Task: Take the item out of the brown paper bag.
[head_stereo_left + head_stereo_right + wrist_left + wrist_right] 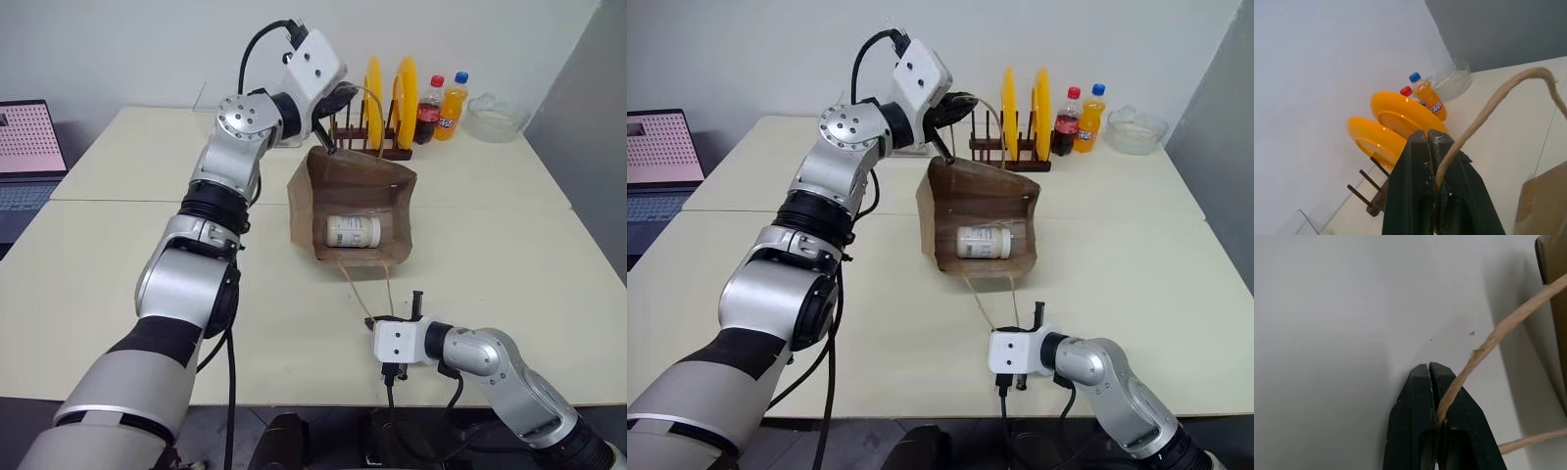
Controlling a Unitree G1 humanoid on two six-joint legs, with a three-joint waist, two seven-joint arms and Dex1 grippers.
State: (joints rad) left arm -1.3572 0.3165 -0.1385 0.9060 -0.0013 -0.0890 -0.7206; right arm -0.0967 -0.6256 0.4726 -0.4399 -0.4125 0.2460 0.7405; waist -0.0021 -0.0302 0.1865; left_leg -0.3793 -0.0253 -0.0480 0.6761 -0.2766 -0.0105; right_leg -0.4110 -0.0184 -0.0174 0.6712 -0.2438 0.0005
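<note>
The brown paper bag (353, 186) stands on the table with its mouth pulled open toward me. Inside it the item (353, 231), a whitish can with a darker label band, lies on its side on the lower wall. My left gripper (1428, 134) is raised over the bag's far edge and is shut on the upper twisted-paper handle (1498, 95). Near the table's front edge my right gripper (1429, 366) is shut on the lower handle (1498, 335), which runs taut from the bag's mouth (364, 294).
Behind the bag stands a wooden rack with two yellow plates (387, 98). To its right are a cola bottle (428, 110), an orange soda bottle (453, 106) and a glass bowl (497, 116). A laptop (29, 147) sits at the far left of the cream table (118, 284).
</note>
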